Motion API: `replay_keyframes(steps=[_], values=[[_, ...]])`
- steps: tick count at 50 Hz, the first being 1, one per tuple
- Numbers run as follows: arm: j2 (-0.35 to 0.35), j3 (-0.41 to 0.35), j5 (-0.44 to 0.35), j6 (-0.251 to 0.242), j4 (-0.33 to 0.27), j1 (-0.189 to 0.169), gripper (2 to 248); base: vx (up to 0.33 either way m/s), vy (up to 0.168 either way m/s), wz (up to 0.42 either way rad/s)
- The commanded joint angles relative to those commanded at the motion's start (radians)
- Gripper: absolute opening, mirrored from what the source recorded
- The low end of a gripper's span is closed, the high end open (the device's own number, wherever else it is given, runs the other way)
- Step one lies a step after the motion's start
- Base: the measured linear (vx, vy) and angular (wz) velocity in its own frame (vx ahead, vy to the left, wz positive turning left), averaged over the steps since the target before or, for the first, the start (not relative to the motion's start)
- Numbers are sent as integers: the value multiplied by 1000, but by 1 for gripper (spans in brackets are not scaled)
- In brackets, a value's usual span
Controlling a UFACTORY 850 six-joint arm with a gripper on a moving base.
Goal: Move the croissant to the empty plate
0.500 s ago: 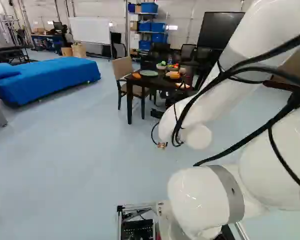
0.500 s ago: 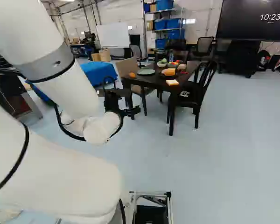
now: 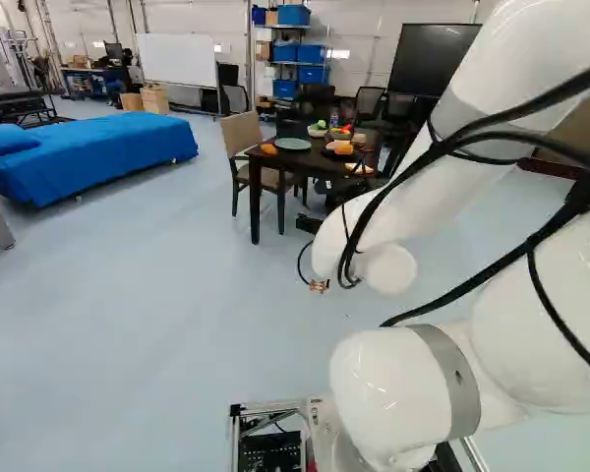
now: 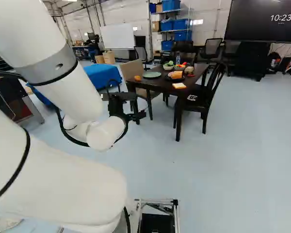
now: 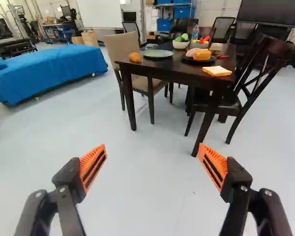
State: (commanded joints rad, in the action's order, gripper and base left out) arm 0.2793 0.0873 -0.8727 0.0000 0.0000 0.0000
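Note:
My gripper hangs in front of the dark table in the right base view. In the wrist view the gripper stands wide open, only floor showing between its orange pads. Beyond it, a small orange-brown piece that looks like the croissant lies on the tabletop near the edge. The empty green plate is right beside it, towards the table's middle. A dark plate farther along carries an orange-yellow bread-like piece and a paler one. The gripper touches none of these.
The dark table also bears a bowl, a bread-like slice and a bottle. A beige chair and a black chair flank it. A blue-covered bed lies at the left of the left base view.

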Motion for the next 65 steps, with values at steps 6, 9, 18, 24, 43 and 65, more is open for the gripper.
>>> replay_keyframes(steps=[6,9,18,24,43,65], values=[[0,0,0,0,0,0,247,0,0,0],[0,0,0,0,0,0,247,0,0,0],[0,0,0,0,0,0,247,0,0,0],[0,0,0,0,0,0,247,0,0,0],[0,0,0,0,0,0,247,56,27,-43],[0,0,0,0,0,0,247,137,108,-20]])
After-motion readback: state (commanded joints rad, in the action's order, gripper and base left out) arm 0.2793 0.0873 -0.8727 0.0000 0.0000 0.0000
